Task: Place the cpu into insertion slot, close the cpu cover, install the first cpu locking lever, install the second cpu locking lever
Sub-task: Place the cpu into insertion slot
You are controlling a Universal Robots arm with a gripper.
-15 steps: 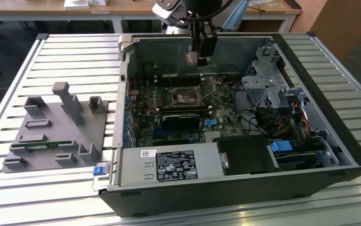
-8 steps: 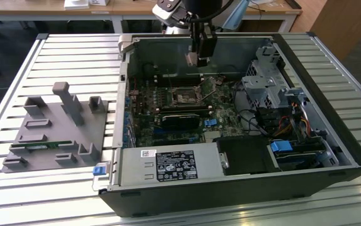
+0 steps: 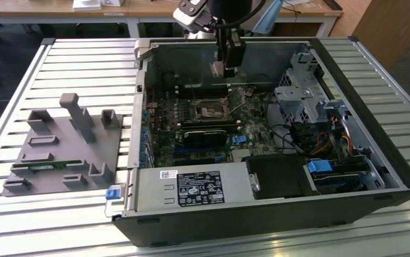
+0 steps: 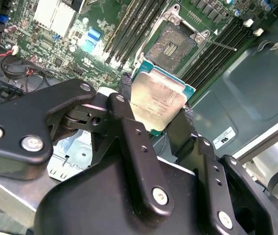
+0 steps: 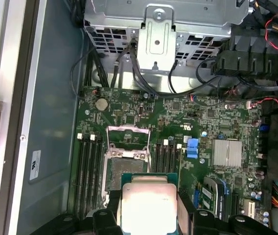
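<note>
Plainly the gripper [image 4: 156, 105] is closed part-way on the cpu [image 4: 161, 93], its black fingers [image 4: 127, 112] pressing two opposite edges, the dull metal top turned toward the second wrist camera; the chip hangs above the insertion slot [image 4: 175, 46], apart from it and not seated; the slot lies just beyond the chip's far edge, along the line in which the gripper points, its dark centre bare; on the slot's far side the cpu cover [image 5: 127, 129] stands open; around the slot spreads the green motherboard [image 5: 178, 117], inside the open computer case [image 3: 376, 160].
</note>
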